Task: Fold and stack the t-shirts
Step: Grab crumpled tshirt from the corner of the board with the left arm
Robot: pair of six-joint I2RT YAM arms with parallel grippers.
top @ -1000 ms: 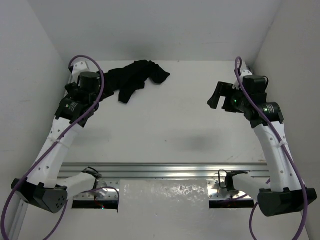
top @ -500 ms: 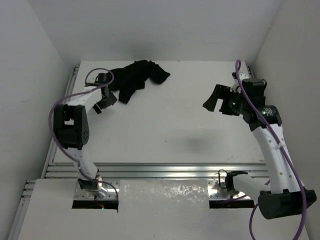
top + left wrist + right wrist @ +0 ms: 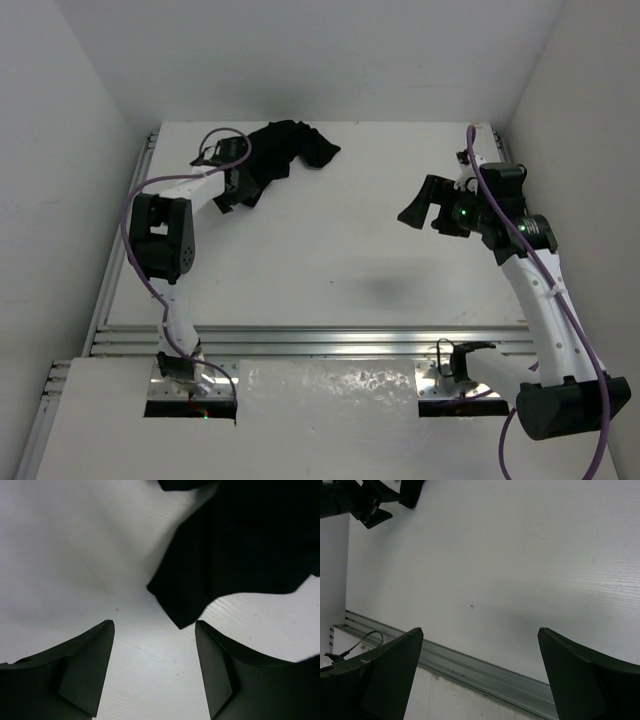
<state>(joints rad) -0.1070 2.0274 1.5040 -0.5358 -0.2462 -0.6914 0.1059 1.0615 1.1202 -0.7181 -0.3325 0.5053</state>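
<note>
Left pincer [image 3: 154,626] just reached lower-left t-shirt [image 3: 285,150] edge, half-spread, nothing pinched, first grab looks imminent; right pincer [image 3: 418,200] fully spread.

T-shirt [image 3: 285,152]: plain black, one tone throughout. Table [image 3: 350,230]: white, fine pale streaks seen in wrist views. Left gripper [image 3: 155,630] and right gripper [image 3: 480,640]: fingers matte black. Left arm [image 3: 180,188] and right arm [image 3: 540,290]: links white, joints black. Cables [image 3: 471,140]: purple. Rail [image 3: 330,340]: silver-grey. Green light [image 3: 462,212] noted on right wrist. Walls [image 3: 300,60]: white-grey.
</note>
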